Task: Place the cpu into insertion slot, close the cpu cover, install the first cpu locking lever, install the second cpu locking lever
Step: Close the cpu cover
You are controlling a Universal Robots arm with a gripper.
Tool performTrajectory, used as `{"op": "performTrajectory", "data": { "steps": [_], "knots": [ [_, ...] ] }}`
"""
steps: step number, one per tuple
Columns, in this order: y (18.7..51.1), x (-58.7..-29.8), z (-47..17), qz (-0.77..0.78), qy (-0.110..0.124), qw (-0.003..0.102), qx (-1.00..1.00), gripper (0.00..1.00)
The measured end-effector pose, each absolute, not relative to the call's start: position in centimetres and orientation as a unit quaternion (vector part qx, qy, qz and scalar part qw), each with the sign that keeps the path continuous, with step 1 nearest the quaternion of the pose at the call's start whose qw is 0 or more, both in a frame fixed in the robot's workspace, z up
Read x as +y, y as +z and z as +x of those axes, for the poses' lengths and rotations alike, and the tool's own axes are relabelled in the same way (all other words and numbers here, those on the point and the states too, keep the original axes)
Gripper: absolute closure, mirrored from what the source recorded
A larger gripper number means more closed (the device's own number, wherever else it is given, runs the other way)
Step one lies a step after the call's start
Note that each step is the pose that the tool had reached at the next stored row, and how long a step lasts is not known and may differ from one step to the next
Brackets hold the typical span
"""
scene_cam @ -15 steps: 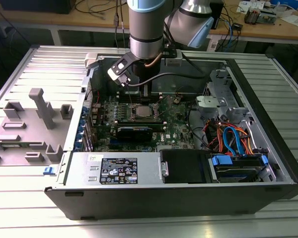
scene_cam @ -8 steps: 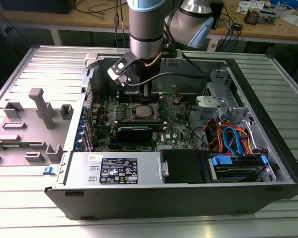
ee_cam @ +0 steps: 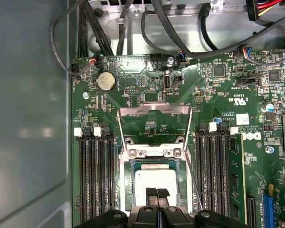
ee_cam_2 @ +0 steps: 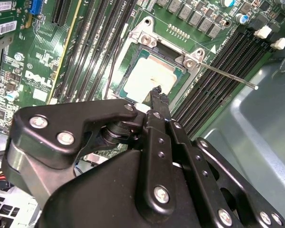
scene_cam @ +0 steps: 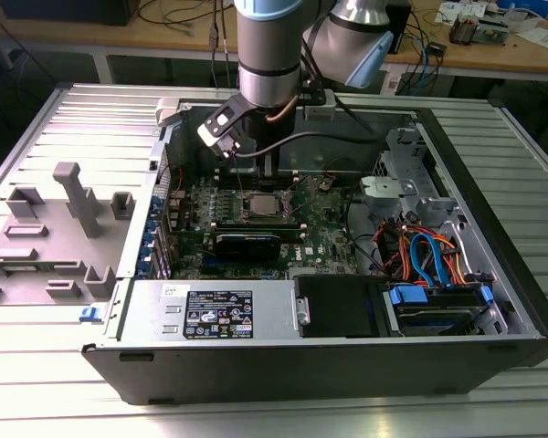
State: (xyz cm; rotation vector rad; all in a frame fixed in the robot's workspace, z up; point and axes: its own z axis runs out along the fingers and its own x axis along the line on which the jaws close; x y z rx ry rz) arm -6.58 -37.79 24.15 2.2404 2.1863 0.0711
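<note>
1. Over the insertion slot (ee_cam: pixel 128 186), my pincer (ee_cam: pixel 156 193) hovered, fingertips together, empty.
2. The first wrist view showed the cpu cover (ee_cam: pixel 154 110) open; the second wrist view, a locking lever (ee_cam_2: pixel 228 75).
3. The cpu (ee_cam: pixel 154 178) sat in the slot, dull silver.

Mem slots (ee_cam: pixel 92 180) flanking cpu (ee_cam: pixel 155 179); cpu cover (ee_cam: pixel 154 112) open, cables (ee_cam: pixel 96 28) beyond.

A ribbed grey metal counter (scene_cam: pixel 64 383) of long parallel slats spreads out on every side of the claw (ee_cam: pixel 157 192), unevenly lit. Well off to the exterior view's left of the claw, a grey plastic fixture plate (scene_cam: pixel 55 237) with upright posts lies on it. Far behind the claw runs a wooden workbench (scene_cam: pixel 530 55) strewn with cables (scene_cam: pixel 178 14) and small electronics (scene_cam: pixel 470 27), with dark shadow beneath.
</note>
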Motion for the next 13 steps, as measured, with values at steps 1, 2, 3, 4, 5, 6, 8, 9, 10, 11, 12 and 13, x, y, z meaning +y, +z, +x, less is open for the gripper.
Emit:
{"op": "performTrajectory", "data": {
  "steps": [1, 2, 3, 4, 5, 6, 8, 9, 10, 11, 12, 13],
  "knots": [
    [24.16, -37.79, -6.58, 0.715, 0.023, 0.005, 0.698, 0.89],
    [24.18, -37.79, -6.58, 0.716, 0.023, 0.005, 0.698, 0.89],
    [24.21, -37.79, -6.58, 0.715, 0.023, 0.005, 0.698, 0.89],
    [24.22, -37.79, -6.58, 0.715, 0.023, 0.005, 0.698, 0.89],
    [24.25, -37.79, -6.58, 0.715, 0.023, 0.005, 0.698, 0.89],
    [24.29, -37.79, -6.58, 0.715, 0.023, 0.005, 0.698, 0.89],
    [24.31, -37.79, -6.58, 0.715, 0.023, 0.005, 0.698, 0.89],
    [24.33, -37.79, -6.58, 0.715, 0.023, 0.005, 0.698, 0.89],
    [24.35, -37.79, -6.58, 0.715, 0.023, 0.005, 0.698, 0.89],
    [24.4, -37.79, -6.58, 0.715, 0.023, 0.005, 0.698, 0.89],
    [24.46, -37.79, -6.58, 0.716, 0.023, 0.005, 0.698, 0.89],
    [24.47, -37.79, -6.58, 0.716, 0.023, 0.005, 0.698, 0.89]
  ]
}}
